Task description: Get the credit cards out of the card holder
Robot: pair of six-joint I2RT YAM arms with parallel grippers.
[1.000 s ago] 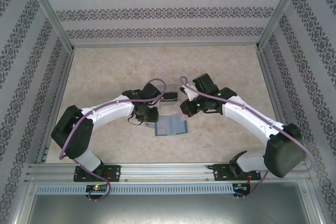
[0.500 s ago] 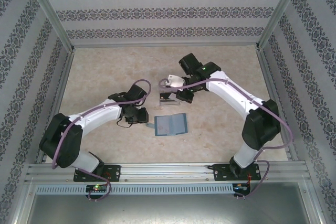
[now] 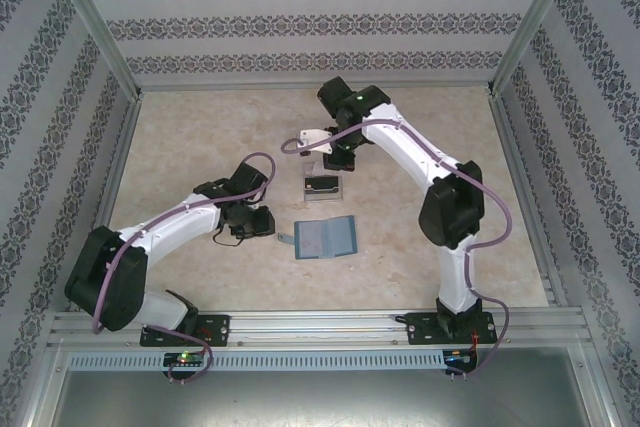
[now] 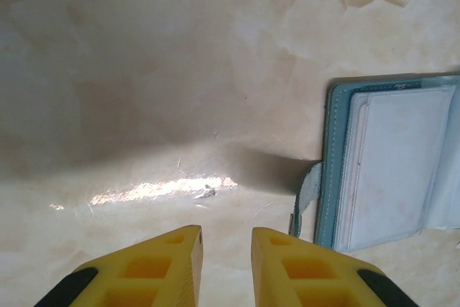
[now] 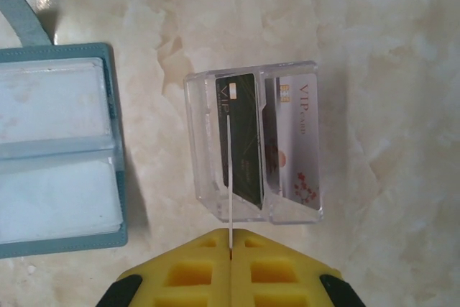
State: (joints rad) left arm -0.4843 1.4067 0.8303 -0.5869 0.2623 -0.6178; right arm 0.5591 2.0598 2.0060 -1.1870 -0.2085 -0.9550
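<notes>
While the card holder (image 3: 326,238) lies open on the table (image 3: 200,137) near the clear tray (image 3: 322,185), left wrist: left pincer (image 4: 226,241) released, empty, beside the holder's tab. Right wrist: right pincer (image 5: 231,239) clenched on an edge-on credit card (image 5: 229,170) over the tray.

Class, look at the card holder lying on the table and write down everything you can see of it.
The card holder is a small teal-blue folding wallet, seemingly soft leatherette, lying open and flat on the marbled table. Two pale blue-grey inner panels face up under clear sleeves. A small tab sticks out toward the left gripper, which hovers nearby, apart. Only the table touches it.
</notes>
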